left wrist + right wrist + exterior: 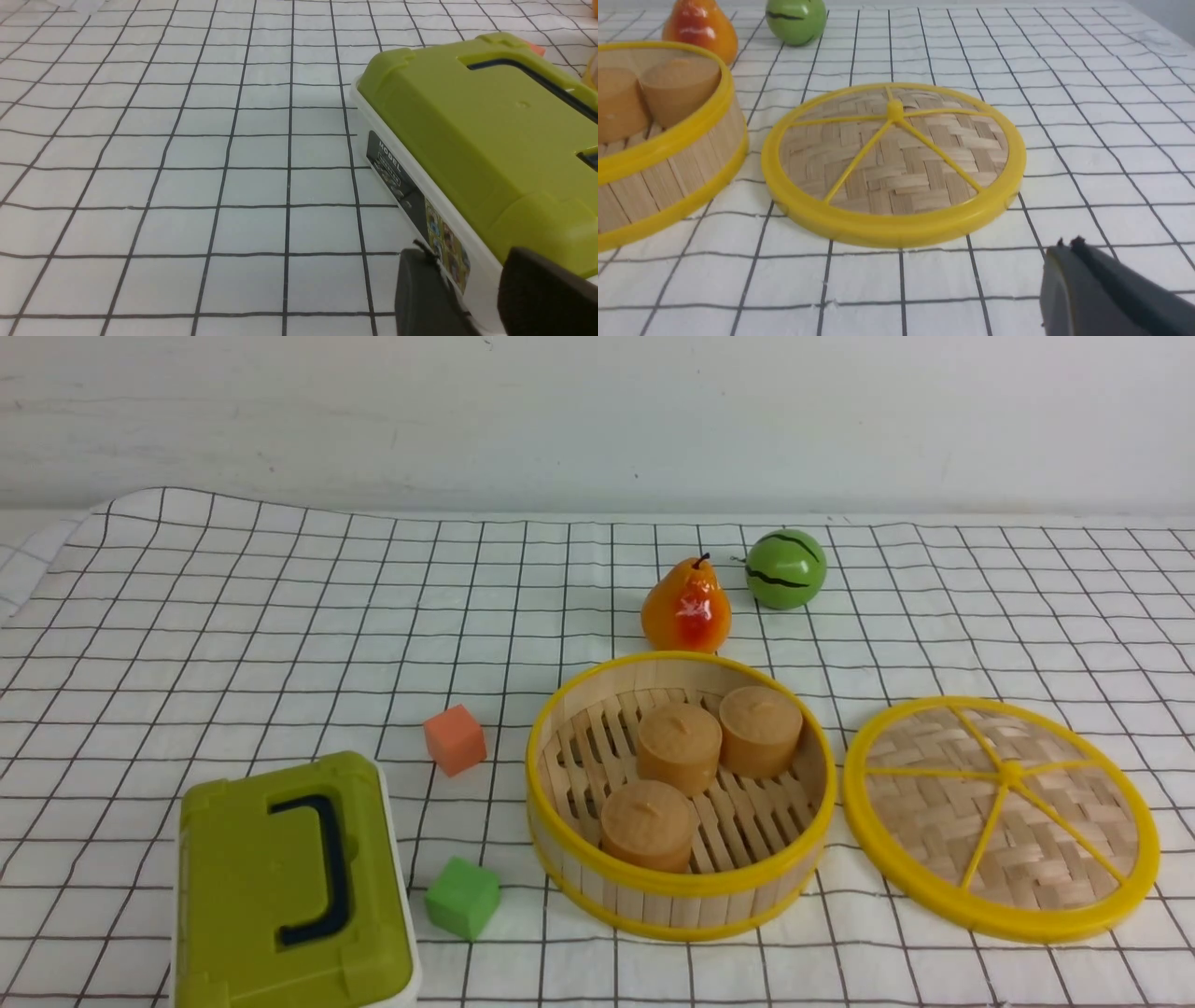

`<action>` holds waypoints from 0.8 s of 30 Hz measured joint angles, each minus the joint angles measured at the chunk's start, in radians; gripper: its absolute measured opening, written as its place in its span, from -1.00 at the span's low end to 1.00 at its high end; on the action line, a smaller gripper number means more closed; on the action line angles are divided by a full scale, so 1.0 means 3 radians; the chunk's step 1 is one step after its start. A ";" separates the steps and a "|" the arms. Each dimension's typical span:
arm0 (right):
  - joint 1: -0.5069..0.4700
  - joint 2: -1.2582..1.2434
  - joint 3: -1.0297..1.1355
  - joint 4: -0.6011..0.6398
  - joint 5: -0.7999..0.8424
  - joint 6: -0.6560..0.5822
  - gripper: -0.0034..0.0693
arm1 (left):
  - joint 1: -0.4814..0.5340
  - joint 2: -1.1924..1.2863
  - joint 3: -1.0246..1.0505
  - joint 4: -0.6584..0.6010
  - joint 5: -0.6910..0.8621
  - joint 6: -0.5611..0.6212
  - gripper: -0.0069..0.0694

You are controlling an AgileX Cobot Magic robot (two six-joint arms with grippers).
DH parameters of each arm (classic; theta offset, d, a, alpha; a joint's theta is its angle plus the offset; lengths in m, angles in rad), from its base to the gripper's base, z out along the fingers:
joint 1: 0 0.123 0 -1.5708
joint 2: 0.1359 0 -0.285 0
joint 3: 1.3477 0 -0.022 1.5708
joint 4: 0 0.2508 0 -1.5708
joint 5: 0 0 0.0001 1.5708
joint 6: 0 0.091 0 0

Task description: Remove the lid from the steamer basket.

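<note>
Checked cloth [280, 616] covers bench. Lid [1001, 819] flat near right edge, just beside open steamer basket [679, 887]. Left gripper [472, 298] parted; right gripper [1101, 289] closed, both empty.

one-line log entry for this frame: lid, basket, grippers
lid: off, flat on cloth, right of steamer basket | basket: open, three buns | left gripper: open, empty, by green box | right gripper: holds nothing

"MODEL" on the dark side label [390, 170] of the olive-green box [472, 135].
</note>
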 joint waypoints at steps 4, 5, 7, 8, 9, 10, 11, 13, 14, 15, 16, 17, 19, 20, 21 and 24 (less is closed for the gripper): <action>0.0000 0.0000 -0.0004 -0.0027 0.0126 0.0000 -0.97 | 0.0000 0.0000 0.0000 0.0000 0.0000 0.0000 -0.19; 0.0000 0.0000 -0.0004 -0.0027 0.0133 0.0000 -0.97 | 0.0000 0.0000 0.0000 0.0000 0.0000 0.0000 -0.19; 0.0000 0.0000 -0.0016 -0.0031 0.0191 0.0000 -0.97 | 0.0000 0.0000 0.0000 0.0000 0.0000 0.0000 -0.19; 0.0000 0.0000 -0.0019 -0.0038 0.0215 0.0000 -0.97 | 0.0000 0.0000 0.0000 0.0000 0.0000 0.0000 -0.19; 0.0000 0.0000 -0.0023 -0.0038 0.0228 0.0000 -0.97 | 0.0000 0.0000 0.0000 0.0000 0.0000 0.0000 -0.19; 0.0000 0.0000 -0.0023 -0.0038 0.0231 0.0000 -0.97 | 0.0000 0.0000 0.0000 0.0000 0.0000 0.0000 -0.19; 0.0000 0.0000 -0.0027 -0.0038 0.0235 0.0000 -0.97 | 0.0000 0.0000 0.0000 0.0000 0.0000 0.0000 -0.19; 0.0000 0.0000 -0.0027 -0.0038 0.0237 0.0000 -0.97 | 0.0000 0.0000 0.0000 0.0000 0.0000 0.0000 -0.19; 0.0000 0.0000 -0.0027 -0.0038 0.0245 0.0000 -0.97 | 0.0000 0.0000 0.0000 0.0000 0.0000 0.0000 -0.19; 0.0000 0.0000 -0.0027 -0.0038 0.0245 0.0000 -0.97 | 0.0000 0.0000 0.0000 0.0000 0.0000 0.0000 -0.19; 0.0000 0.0000 -0.0027 -0.0038 0.0245 0.0000 -0.96 | 0.0000 0.0000 0.0000 0.0000 0.0000 0.0000 -0.19; 0.0000 0.0000 -0.0027 -0.0038 0.0245 0.0000 -0.96 | 0.0000 0.0000 0.0000 0.0000 0.0000 0.0000 -0.19; 0.0000 0.0000 -0.0027 -0.0038 0.0245 0.0000 -0.96 | 0.0000 0.0000 0.0000 0.0000 0.0000 0.0000 -0.19; 0.0000 0.0000 -0.0027 -0.0038 0.0245 0.0000 -0.96 | 0.0000 0.0000 0.0000 0.0000 0.0000 0.0000 -0.19; 0.0000 0.0000 -0.0027 -0.0038 0.0245 0.0000 -0.96 | 0.0000 0.0000 0.0000 0.0000 0.0000 0.0000 -0.19; 0.0000 0.0000 -0.0027 -0.0038 0.0245 0.0000 -0.95 | 0.0000 0.0000 0.0000 0.0000 0.0000 0.0000 -0.19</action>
